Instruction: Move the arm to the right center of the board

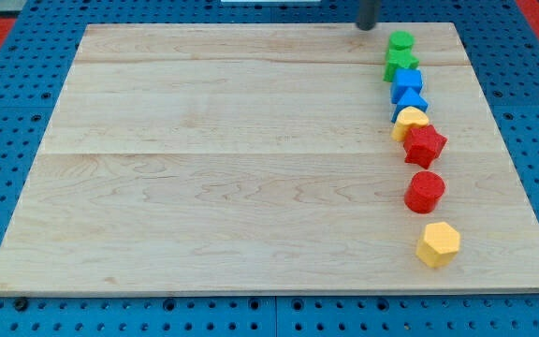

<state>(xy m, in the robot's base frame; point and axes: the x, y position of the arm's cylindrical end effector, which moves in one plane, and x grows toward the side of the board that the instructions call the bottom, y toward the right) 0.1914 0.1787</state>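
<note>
Camera view: rod tool at the top edge, blocks lined down the right side

Camera view shows a pale wooden board (251, 159) lying on a blue perforated table (7, 112). My tip (368, 27), the lower end of a dark rod, sits at the upper right of the frame, on the board's top edge, just left of the green blocks. This tool has no jaws to open or close; it is a plain rod, touching no block.

A curved column of blocks runs down the right of the frame: a green cylinder (400, 41), a green star-like block (400, 64), a blue block (407, 84), a second blue block (410, 103), a yellow block (410, 121), a red star (425, 144), a red cylinder (425, 191), and a yellow hexagon (438, 243). The upper six crowd together, seemingly touching; the lower two stand apart.

The task's target, the right centre of the board, lies around the red star and red cylinder. The blocks look small, light and rigid, so I judge they would slide easily if nudged. Nothing needs gripping; the tip only has to travel down the frame, and it could scatter the column on the way.
</note>
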